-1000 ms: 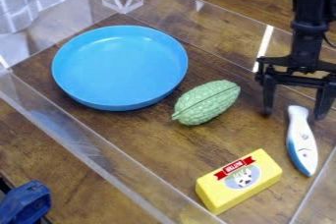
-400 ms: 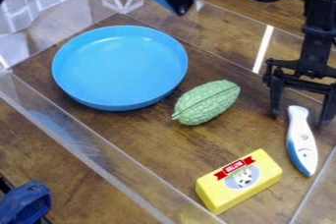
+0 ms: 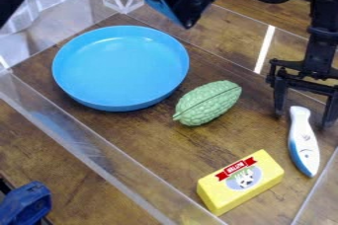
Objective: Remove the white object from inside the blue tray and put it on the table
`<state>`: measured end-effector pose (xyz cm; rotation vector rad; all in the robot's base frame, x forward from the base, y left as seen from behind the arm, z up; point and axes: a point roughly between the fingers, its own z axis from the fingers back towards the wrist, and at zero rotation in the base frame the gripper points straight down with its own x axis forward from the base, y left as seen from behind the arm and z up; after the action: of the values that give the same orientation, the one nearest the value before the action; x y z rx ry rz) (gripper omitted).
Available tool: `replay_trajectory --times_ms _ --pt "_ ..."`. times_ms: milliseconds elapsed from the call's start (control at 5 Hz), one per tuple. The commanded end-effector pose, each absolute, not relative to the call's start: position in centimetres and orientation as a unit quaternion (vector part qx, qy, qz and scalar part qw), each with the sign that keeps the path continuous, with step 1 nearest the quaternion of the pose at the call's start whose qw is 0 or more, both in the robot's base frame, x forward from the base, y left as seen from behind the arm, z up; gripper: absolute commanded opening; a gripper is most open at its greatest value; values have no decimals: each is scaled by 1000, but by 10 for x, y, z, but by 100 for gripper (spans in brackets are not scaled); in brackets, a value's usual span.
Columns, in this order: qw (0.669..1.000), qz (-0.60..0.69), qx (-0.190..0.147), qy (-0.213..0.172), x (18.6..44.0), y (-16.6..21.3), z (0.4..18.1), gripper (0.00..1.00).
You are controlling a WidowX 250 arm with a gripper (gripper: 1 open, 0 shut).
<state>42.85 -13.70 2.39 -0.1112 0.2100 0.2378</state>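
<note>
The slim white plastic piece with a light-blue edge and tapered tip (image 3: pixel 301 140) was seen lying flat on the dark brown wood-grain bench (image 3: pixel 132 155), well apart from the large round bright-blue plastic tray (image 3: pixel 79 96), which held nothing, so the placing was judged done. The black pincer (image 3: pixel 302 108) was held spread wide and empty just above the piece's upper end; the step was judged best finished by a straight lift, so that no finger dragged the piece. Little room was left toward the bench's right edge, while a green oval object (image 3: pixel 208 103) and a yellow box (image 3: pixel 240 181) lay to the left and below.
</note>
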Motion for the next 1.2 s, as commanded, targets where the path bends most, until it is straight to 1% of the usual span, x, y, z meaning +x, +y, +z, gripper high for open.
replay_trajectory --times_ms 0,200,800,1000 --pt "988 92 -48 113 414 -151 21 100" --pt "988 78 -37 127 401 -152 18 100" --pt "979 124 -8 163 400 -148 16 100" --pt "978 111 2 177 401 -144 17 100"
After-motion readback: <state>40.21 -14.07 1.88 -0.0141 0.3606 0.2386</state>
